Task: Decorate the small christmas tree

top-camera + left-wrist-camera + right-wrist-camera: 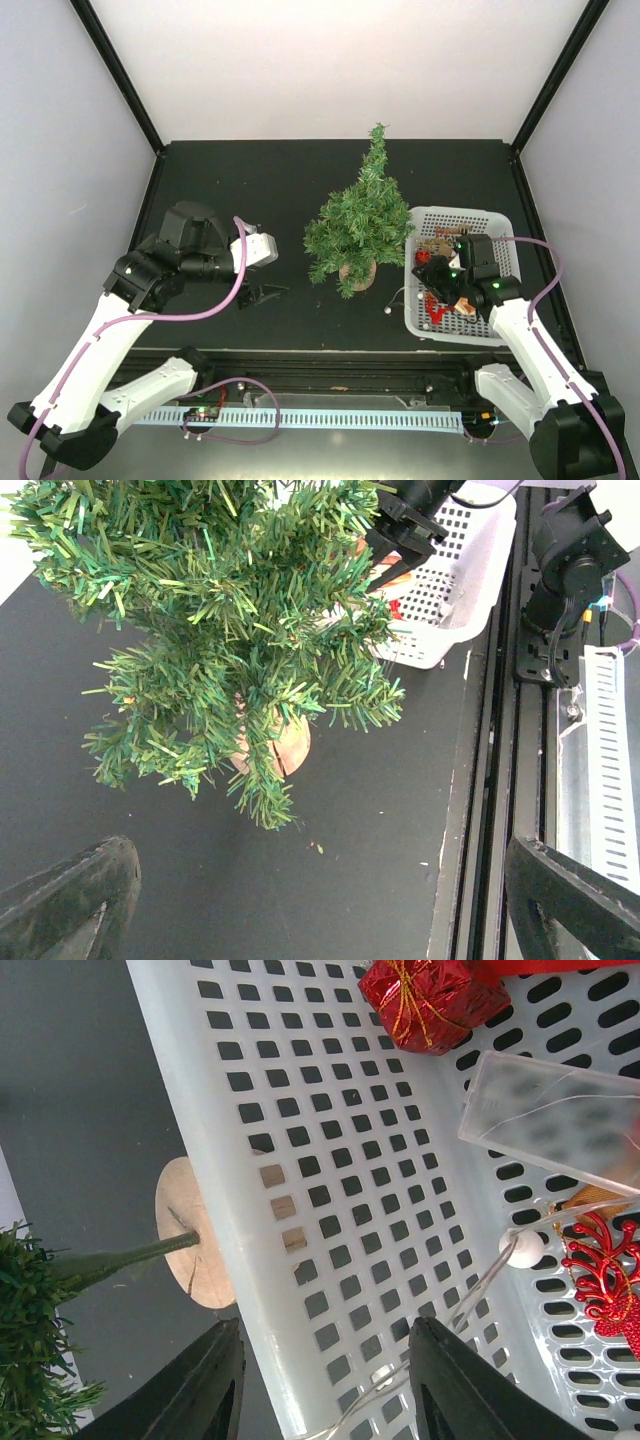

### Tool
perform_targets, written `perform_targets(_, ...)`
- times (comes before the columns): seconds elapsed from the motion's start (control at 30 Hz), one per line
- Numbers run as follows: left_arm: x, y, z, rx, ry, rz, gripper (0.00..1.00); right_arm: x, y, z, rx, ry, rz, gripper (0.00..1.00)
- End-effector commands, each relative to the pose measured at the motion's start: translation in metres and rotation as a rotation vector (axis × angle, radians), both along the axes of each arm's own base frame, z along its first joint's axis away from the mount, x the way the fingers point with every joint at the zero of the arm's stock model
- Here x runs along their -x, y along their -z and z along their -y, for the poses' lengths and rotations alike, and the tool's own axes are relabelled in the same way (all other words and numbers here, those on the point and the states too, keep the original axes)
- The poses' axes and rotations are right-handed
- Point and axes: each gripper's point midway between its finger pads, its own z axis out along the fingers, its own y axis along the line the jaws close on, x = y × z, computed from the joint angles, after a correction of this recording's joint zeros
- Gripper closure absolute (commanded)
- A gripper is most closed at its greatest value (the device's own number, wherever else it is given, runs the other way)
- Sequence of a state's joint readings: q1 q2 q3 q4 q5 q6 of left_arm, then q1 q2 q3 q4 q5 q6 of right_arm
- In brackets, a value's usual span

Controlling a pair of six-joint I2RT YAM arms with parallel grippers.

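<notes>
**Top view.** The small christmas tree (356, 222) stood upright mid-table on its wooden base (357, 274), just left of the white basket (497, 226), and looked undecorated. The right gripper (442, 283) reached down into the basket's near left part. Among the clutter, its jaws were hard to read from here. The left gripper (262, 294) sat high over the table, left of the tree and apart from it.

**Left wrist view.** The left gripper's 2 fingers were spread wide with nothing between them, and the tree filled the view ahead.

**Right wrist view.** The right gripper's fingers were apart and clamped on nothing. They straddled the basket's perforated side wall, with a thin light wire (478, 1282) running between them. A red gift box (430, 995), a clear case (560, 1120) and a red glitter ornament (612, 1282) lay farther inside.

The step looked like fetching 1 ornament. To do it well, the gripper should shift inward, clear of wall and wire. It should centre over 1 piece before closing, then lift straight up so the wire does not drag.
</notes>
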State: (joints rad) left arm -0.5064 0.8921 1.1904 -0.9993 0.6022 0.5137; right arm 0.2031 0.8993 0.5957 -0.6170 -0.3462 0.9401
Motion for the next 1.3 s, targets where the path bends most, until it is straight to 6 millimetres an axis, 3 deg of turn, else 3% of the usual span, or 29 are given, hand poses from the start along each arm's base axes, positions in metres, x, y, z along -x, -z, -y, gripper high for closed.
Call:
perform_targets(0.0,-0.001,-0.003,0.002,0.013,-0.006,0.010,0.01,0.000,-0.004,0.001,-0.001,0.007,0.016,0.54)
perform_targets(0.13,-0.002,-0.001,0.001,0.008,-0.009,0.013,0.01,0.003,-0.006,0.005,0.041,-0.014,0.044,0.54)
perform_targets(0.33,-0.006,0.007,0.001,-0.015,-0.017,0.013,0.01,0.007,-0.014,0.041,0.311,-0.045,0.100,0.54)
perform_targets(0.47,-0.008,0.009,0.002,-0.019,-0.015,0.011,0.01,0.013,-0.014,0.053,0.401,-0.071,0.102,0.53)
perform_targets(1.07,-0.010,0.007,0.003,-0.026,-0.014,0.024,0.01,0.027,0.030,0.022,0.369,-0.189,-0.011,0.56)
perform_targets(1.27,-0.010,0.004,0.003,-0.021,-0.015,0.026,0.01,0.016,0.031,0.021,0.383,-0.184,0.010,0.56)
